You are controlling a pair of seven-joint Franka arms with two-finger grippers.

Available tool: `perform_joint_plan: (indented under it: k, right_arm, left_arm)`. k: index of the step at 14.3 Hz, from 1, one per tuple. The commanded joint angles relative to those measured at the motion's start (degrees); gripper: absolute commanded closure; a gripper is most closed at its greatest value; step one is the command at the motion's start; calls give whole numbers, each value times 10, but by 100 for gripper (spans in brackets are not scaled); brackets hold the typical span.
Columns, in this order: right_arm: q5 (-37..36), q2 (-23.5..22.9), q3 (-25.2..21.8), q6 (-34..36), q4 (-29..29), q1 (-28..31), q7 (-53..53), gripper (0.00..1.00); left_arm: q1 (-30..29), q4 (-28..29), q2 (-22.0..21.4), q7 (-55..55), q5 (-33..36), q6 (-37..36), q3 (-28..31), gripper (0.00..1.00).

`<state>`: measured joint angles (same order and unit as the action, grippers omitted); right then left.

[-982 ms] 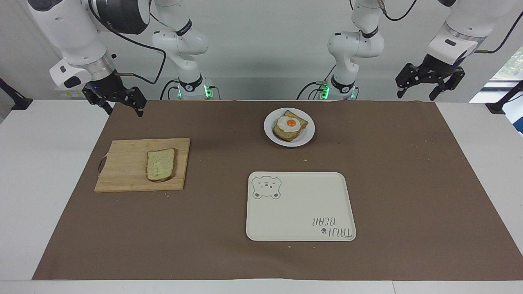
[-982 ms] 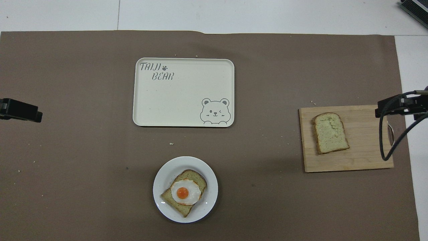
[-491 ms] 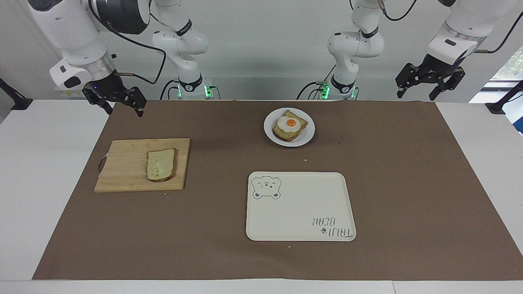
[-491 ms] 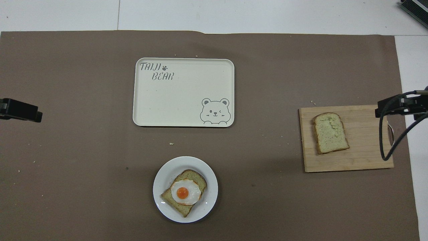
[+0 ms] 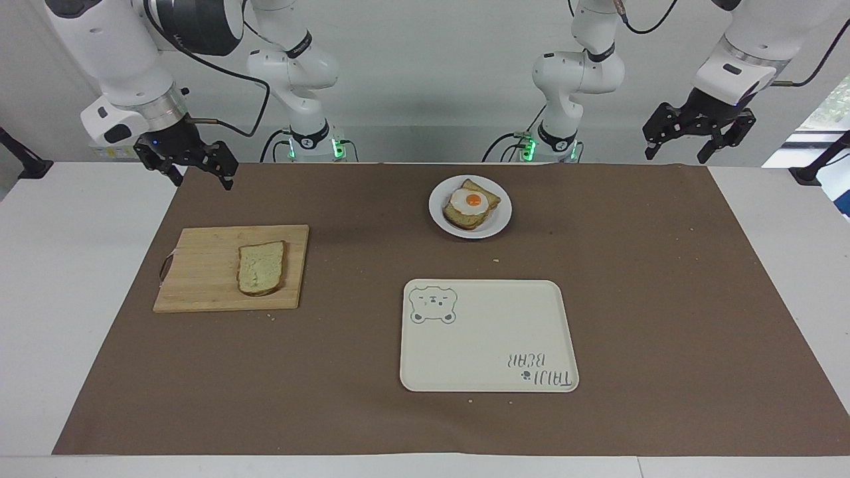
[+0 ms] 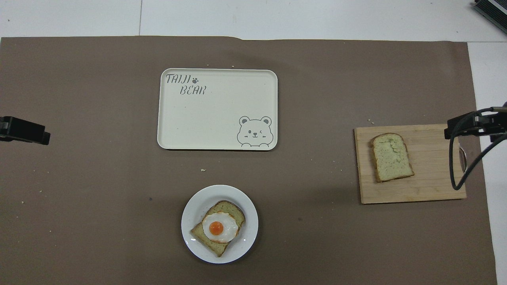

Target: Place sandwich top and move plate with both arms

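**Bread waiting on the board, both claws up high**

Bread is the thing I need, and the plain slice [image 5: 261,267] lies flat on the wooden board [image 5: 206,272]. The board sits on the brown mat [image 5: 664,299] at my right arm's end of the table [image 5: 40,265]. The slice is on the part of the board closest to the middle of the table. The board's small handle points the other way, toward the table's edge.

The small white plate [image 5: 499,210] sits near the middle of the mat, close to my two bases. On it lies a slice of toast [image 5: 458,216] with a fried egg [image 5: 469,199] on top. The yellow yolk faces up.

The big cream tray [image 5: 488,345] with the bear drawing lies farther from me than the plate. Plate and tray are apart, with a strip of mat between them. Nothing is on the tray. A few crumbs lie on the mat around the tray and the board.

My right claw [image 5: 192,167] hangs in the air over the corner of the mat, close to the board but not touching it. Its two fingers are spread wide and hold nothing.

My left claw [image 5: 687,136] hangs in the air over the mat's other corner, at my left arm's end of the table. It is well apart from the plate. Its fingers are spread wide too, and it holds nothing.
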<state>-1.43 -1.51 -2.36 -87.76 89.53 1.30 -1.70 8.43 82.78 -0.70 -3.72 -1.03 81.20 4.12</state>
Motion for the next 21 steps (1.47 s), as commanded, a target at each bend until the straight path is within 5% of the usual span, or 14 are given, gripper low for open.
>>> perform_joint_plan:
  k: [1,8,12,19,21]
  right_arm:
    - [11,-2,3,6,-4,7,10,0]
    - [3,-1,3,-20,1,8,24,0]
    - [9,37,0,-114,139,17,107,0]
    - [9,-1,-2,-337,323,31,146,0]
    - [9,-27,-1,-369,338,40,149,11]
  left_arm:
    - [-3,4,-6,2,-6,-2,0,0]
    - [-3,4,-6,2,-6,-2,0,0]
    - [-3,4,-6,3,-6,-3,0,0]
    - [-3,12,-9,-1,-12,-12,0,0]
    - [-6,24,-15,-1,-35,-4,1,0]
